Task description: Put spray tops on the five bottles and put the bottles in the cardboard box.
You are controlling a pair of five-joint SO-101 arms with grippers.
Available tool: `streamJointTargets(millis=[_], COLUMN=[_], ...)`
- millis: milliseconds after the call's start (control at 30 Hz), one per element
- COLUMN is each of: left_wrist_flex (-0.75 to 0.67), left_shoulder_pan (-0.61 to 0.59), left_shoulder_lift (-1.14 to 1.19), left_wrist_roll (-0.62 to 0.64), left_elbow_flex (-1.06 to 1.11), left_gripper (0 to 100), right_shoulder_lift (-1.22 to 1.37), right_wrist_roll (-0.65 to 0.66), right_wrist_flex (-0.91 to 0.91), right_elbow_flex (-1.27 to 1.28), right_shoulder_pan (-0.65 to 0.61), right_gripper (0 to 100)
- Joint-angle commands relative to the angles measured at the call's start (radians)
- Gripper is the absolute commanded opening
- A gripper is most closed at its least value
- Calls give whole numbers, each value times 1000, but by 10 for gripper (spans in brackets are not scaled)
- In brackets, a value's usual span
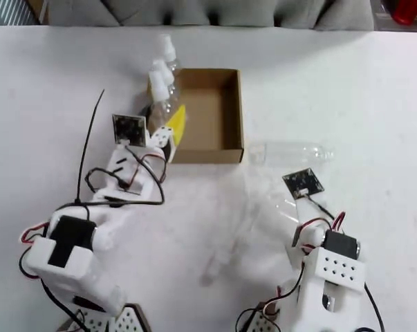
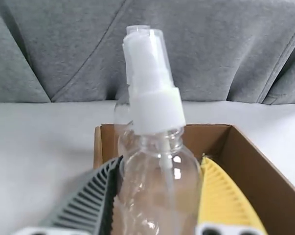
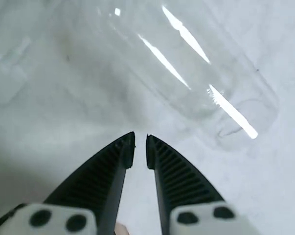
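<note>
From above, the white table [image 1: 346, 83] carries the cardboard box [image 1: 208, 111] near its middle, open side up. The left arm reaches to the box's left wall, and the left hand [image 1: 168, 128] sits there gripping a clear bottle [image 1: 162, 97] with a white spray top [image 1: 158, 75]. Whether this bottle's base is inside the box or just over its edge I cannot tell. A second topped bottle [image 1: 167, 48] stands just beyond it, by the box's far left corner. To the right of the box, just beside its near corner, another clear bottle [image 1: 291, 152] lies on its side on the table. The right arm [image 1: 332, 266] sits near that lying bottle, on the side nearer the arms' bases. In the left wrist view the left hand [image 2: 162, 160] holds the bottle [image 2: 157, 186] upright between a dark grey finger [image 2: 96, 196] and a yellow finger [image 2: 220, 200], both pressed against its body. The spray top [image 2: 154, 105] sits on its neck. The second bottle [image 2: 122, 122] shows partly behind it. The brown walls of the box [image 2: 255, 161] open out past the fingers, and a grey cushion [image 2: 211, 49] lies beyond the table. In the right wrist view the right hand [image 3: 140, 149] is narrow: its two dark ribbed fingers [image 3: 113, 166] are drawn almost together with only a slit between the tips and nothing in it. It hangs over the table [image 3: 49, 122], and the lying bottle [image 3: 186, 68] rests just ahead of the tips, apart from them.
</note>
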Motion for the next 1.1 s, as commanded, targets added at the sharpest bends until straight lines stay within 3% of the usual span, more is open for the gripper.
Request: streamJointTargets(millis=[0,267,433,600,800,1067], left_wrist_flex=[-40,-38,-32,-6,-5,-5], left_shoulder_pan=[-2,-1,-1,7,13,16], left_shoulder_lift=[-1,-1,-1,-4,-4,-4], left_wrist_roll=[2,2,-86,-97,-89,-95], left_elbow_flex=[-29,-5,-2,12,32,55], left_gripper=[23,28,28,29,140,150], right_shoulder_lift=[-12,-12,-12,-12,-12,-12], right_wrist_roll=[11,11,11,11,11,11], right_wrist_flex=[-15,-15,-15,-15,-15,-15], right_elbow_flex=[-8,-8,-8,-8,-6,-6], right_shoulder_pan=[7,7,7,8,8,8], right_gripper=[17,17,17,17,17,17])
